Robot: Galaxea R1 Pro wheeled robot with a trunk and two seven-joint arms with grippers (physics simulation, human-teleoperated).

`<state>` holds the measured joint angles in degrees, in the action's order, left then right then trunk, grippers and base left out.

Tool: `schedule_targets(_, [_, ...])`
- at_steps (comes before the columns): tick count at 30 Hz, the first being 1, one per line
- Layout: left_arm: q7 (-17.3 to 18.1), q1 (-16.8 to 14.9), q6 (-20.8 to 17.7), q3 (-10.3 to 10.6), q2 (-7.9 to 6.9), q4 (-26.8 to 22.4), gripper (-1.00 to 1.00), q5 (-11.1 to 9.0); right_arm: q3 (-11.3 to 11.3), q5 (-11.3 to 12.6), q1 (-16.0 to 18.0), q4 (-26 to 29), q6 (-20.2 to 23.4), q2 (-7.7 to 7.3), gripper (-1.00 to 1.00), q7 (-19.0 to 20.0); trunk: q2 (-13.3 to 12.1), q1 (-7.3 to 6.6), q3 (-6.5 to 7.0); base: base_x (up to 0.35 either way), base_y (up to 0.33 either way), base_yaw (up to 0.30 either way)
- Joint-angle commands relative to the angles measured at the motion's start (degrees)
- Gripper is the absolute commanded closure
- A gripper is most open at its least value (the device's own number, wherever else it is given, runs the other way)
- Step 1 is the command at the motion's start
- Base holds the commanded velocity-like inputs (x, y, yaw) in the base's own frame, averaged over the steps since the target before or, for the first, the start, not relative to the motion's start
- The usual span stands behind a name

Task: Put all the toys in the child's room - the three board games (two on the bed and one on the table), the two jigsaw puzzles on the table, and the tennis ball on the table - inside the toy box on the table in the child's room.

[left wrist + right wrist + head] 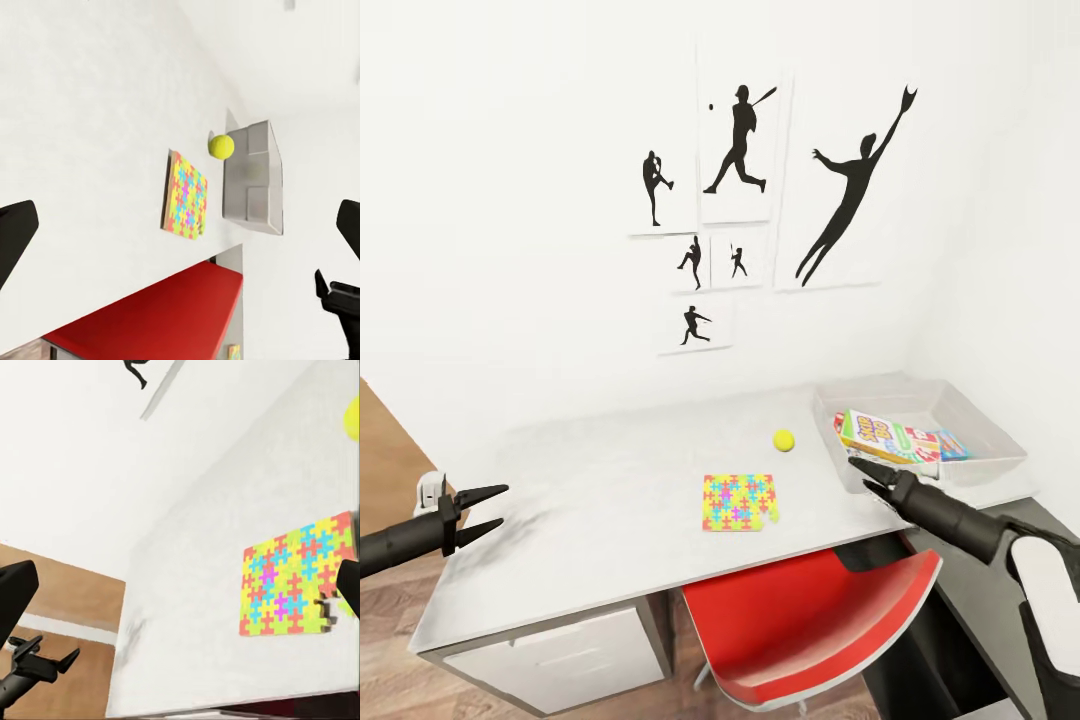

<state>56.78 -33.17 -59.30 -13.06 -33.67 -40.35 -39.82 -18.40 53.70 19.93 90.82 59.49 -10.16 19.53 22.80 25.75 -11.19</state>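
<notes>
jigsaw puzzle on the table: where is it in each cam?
Head view: jigsaw puzzle lies flat at the table's front edge, above the red chair.
Left wrist view: puzzle centre frame, beside the tennis ball.
Right wrist view: puzzle at right edge.
Shared landmark: the tennis ball.

White walls [510, 200] fill the upper frame. Black baseball-player silhouette pictures [740, 140] hang upper centre. Pale marbled tabletop [610, 500] spans the middle, white cabinet front [550, 665] lower left. Red chair [820, 620] lower centre. Wood-plank floor [385, 450] at left edge.
</notes>
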Motion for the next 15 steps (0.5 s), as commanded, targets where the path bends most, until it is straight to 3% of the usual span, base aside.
schedule_targets(1, [0.26,-0.05,-0.2,-0.05,0.0,0.01,-1.0,0.18,1.73,-0.4,3.3,-0.17,0.34,0.1,-1.0,-3.17,0.12,0.03,-0.12,0.0,0.0,0.0])
schedule_targets(4, [0.26,-0.05,-0.2,-0.04,0.0,0.01,-1.0,0.18,7.11,-0.11,10.19,-1.29,0.46,0.47,-1.0,-10.87,0.12,0.03,-0.12,0.0,-0.007,0.0])
schedule_targets(6, [0.26,-0.05,-0.2,-0.05,0.0,0.01,-1.0,0.18,13.34,0.2,16.76,-4.36,0.21,1.61,-1.0,-18.89,0.12,0.03,-0.12,0.0,-0.051,0.0])
schedule_targets(8, [0.26,-0.05,-0.2,-0.08,-0.03,0.01,-1.0,0.18,15.77,0.55,20.23,-6.37,0.14,3.0,-1.0,-22.84,0.12,0.03,-0.12,0.0,-0.071,0.0])
schedule_targets(9, [0.26,-0.05,-0.2,-0.09,-0.05,0.01,-1.0,0.18,17.59,0.79,23.54,-8.92,0.09,5.02,-1.0,-26.84,0.12,0.03,-0.12,0.0,-0.087,0.0])
schedule_targets(10, [0.26,-0.05,-0.2,-0.1,-0.05,0.01,-1.0,0.18,18.26,0.88,25.1,-10.41,0.09,6.15,-1.0,-28.87,0.12,0.03,-0.12,0.0,-0.094,0.0])
schedule_targets(13, [0.23,-0.05,-0.2,-0.11,-0.07,0.01,-1.0,0.21,20.12,1.05,32.21,-18.93,0.08,12.04,-1.0,-39.53,0.12,0.03,-0.12,0.0,-0.115,0.0])
schedule_targets(15, [0.19,-0.05,-0.2,-0.12,-0.08,0.01,-1.0,0.23,20.45,1.02,34.61,-22.27,0.02,14.16,-1.0,-43.83,0.12,0.03,-0.12,0.0,-0.127,0.0])
